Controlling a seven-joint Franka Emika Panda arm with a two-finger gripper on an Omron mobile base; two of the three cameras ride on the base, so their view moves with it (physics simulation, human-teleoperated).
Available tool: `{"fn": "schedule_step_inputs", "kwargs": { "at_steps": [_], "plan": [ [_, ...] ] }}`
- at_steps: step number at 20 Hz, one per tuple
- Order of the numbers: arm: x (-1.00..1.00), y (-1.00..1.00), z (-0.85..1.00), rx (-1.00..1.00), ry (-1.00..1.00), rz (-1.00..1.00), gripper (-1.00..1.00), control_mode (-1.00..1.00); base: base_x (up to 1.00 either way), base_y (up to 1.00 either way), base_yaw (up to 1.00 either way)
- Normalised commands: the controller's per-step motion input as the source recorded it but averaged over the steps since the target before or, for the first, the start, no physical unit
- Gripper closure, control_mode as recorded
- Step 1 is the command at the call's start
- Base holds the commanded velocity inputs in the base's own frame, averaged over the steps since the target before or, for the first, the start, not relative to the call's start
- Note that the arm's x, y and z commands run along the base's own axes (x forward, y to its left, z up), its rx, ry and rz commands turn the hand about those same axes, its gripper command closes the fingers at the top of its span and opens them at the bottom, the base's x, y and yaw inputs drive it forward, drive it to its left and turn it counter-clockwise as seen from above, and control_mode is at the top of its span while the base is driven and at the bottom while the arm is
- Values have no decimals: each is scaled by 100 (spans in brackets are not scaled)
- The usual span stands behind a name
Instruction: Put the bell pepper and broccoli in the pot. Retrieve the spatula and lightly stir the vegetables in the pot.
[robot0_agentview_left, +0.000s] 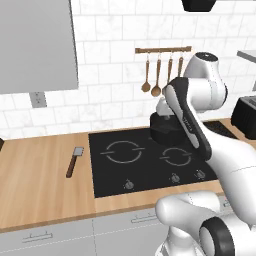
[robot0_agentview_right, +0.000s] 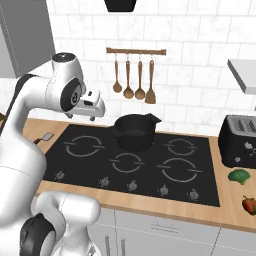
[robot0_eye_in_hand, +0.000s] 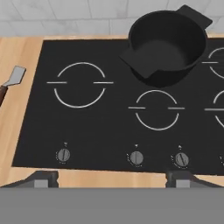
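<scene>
Two fingertips of the gripper (robot0_eye_in_hand: 113, 178) sit far apart at the bottom of the hand view, nothing between them; jaws spread wide. Hand is raised above the cooktop (robot0_eye_in_hand: 109, 118), looking down on it.

Pot (robot0_eye_in_hand: 168, 46): ahead of the hand and off to its right, on the rear part of the cooktop, its inside bare. One flat handle points toward the hand, the other away.

Spatula (robot0_eye_in_hand: 9, 83): far to the hand's left, lying flat on the wooden counter (robot0_agentview_left: 40, 170), just beside the cooktop edge, grey blade farther away, brown handle nearer.

Broccoli (robot0_agentview_right: 240, 175): well to the hand's right, on the counter past the cooktop, in front of the toaster (robot0_agentview_right: 239, 141).

Bell pepper (robot0_agentview_right: 249, 204): near the broccoli, closer to the counter's front edge.

Wooden utensils (robot0_agentview_right: 134, 80) hang on a wall rail behind the pot.
</scene>
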Motion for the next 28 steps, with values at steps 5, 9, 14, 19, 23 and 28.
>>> {"fn": "schedule_step_inputs", "kwargs": {
  "at_steps": [5,9,14,19,23,28],
  "plan": [
    [-24,-15,0,-1,-1,-9,-100,-100,0,0,0],
    [-15,-17,-2,-1,-4,-12,-100,-100,0,0,0],
    [-14,-22,0,-3,-11,-14,-100,-100,0,0,0],
    [-27,-36,0,-1,-16,-17,-100,-100,0,0,0],
    [-31,-56,-1,0,-12,-20,-100,-100,0,0,0],
    [-27,-80,0,0,-3,-20,-100,-100,0,0,0]
  ]
}}
